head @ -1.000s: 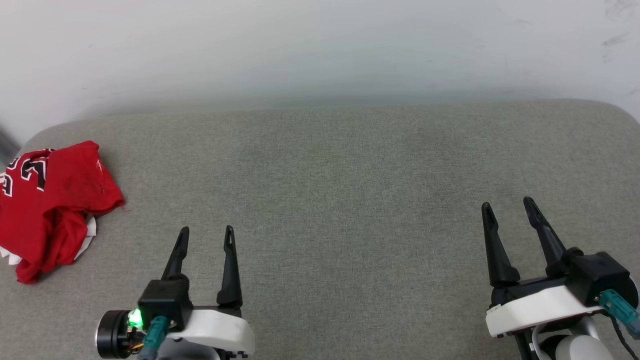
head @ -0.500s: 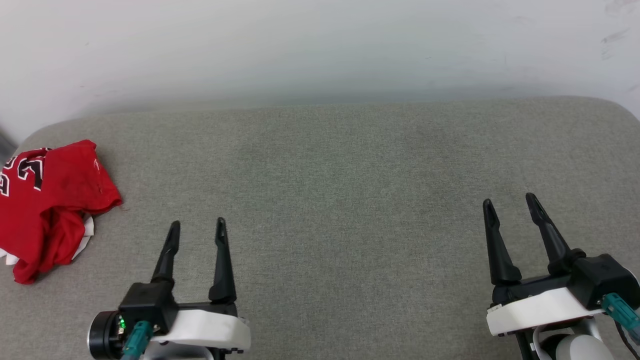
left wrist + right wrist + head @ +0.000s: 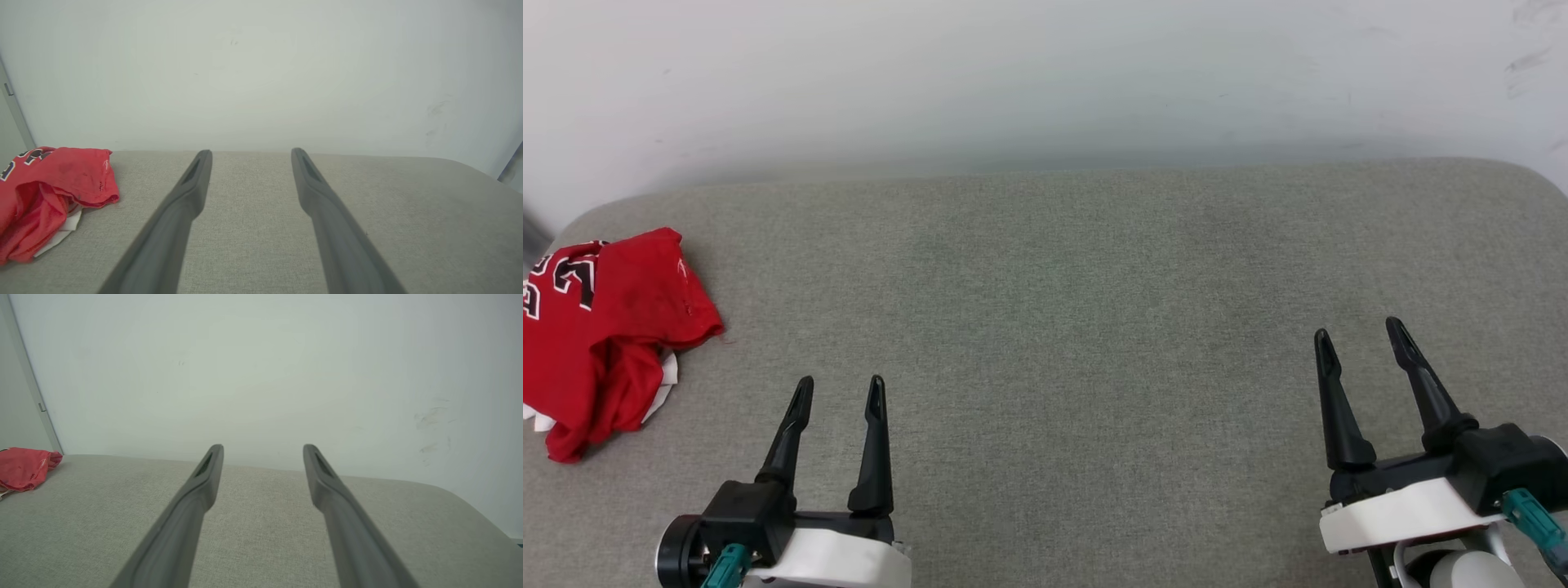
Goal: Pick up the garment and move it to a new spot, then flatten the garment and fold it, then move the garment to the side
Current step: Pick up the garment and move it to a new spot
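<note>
The garment (image 3: 600,339) is a red shirt with black, white-outlined print, lying in a folded bundle at the far left of the grey cushioned surface (image 3: 1062,278), partly cut off by the frame edge. White fabric peeks out under it. It also shows in the left wrist view as the garment (image 3: 49,196) and far left in the right wrist view as the garment (image 3: 24,467). My left gripper (image 3: 840,390) stands open and empty at the lower left, to the right of the garment and apart from it. My right gripper (image 3: 1360,335) stands open and empty at the lower right.
A pale wall (image 3: 1045,73) rises right behind the cushioned surface. The surface has rounded back corners at left and right. A grey strip (image 3: 28,388), like a door frame, runs up the wall at the far left.
My left gripper has drawn back toward the bottom of the head view and slightly left, staying open. The right gripper has barely moved. The garment lies as before.
</note>
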### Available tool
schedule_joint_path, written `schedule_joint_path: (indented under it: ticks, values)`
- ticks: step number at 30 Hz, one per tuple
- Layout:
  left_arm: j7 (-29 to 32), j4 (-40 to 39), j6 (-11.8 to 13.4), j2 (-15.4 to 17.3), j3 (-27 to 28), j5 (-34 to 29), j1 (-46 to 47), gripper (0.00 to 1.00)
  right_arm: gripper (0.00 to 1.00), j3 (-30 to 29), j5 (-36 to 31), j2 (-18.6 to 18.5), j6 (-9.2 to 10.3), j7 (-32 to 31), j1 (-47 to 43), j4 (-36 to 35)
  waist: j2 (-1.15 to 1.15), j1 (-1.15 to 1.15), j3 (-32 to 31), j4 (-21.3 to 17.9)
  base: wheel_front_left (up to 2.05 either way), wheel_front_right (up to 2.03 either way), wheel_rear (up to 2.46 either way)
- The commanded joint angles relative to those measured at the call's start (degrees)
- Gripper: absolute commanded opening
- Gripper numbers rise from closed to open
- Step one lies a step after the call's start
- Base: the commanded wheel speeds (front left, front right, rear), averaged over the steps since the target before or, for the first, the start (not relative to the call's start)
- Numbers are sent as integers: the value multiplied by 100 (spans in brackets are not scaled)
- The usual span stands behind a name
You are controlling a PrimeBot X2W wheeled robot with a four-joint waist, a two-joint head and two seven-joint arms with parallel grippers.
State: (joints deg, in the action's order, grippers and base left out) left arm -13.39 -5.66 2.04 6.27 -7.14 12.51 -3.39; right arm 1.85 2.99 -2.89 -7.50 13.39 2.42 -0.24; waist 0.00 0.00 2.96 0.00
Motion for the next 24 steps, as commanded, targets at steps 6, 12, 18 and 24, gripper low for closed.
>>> schedule_joint_path:
  ticks: [6, 12, 18, 24]
  values:
    - [-98, 7, -323, -167, 274, -435, -110, 100, 100, 34, -280, 3, 1, 90, -48, -51, 0, 0, 6, 46, 0, 0, 0]
    - [-155, -35, -498, -255, 506, -782, -170, 100, 100, 102, -524, 3, 1, 151, -128, -68, 0, 0, -19, 260, 0, 0, 0]
    - [-184, -22, -534, -307, 703, -869, -208, 100, 100, 241, -614, 3, 2, 183, -181, 6, 0, 0, -63, 701, 0, 0, 0]
    - [-184, -3, -582, -328, 824, -936, -277, 100, 100, 324, -545, 4, 2, 182, -235, 64, 0, 0, -145, 1215, 0, 0, 0]
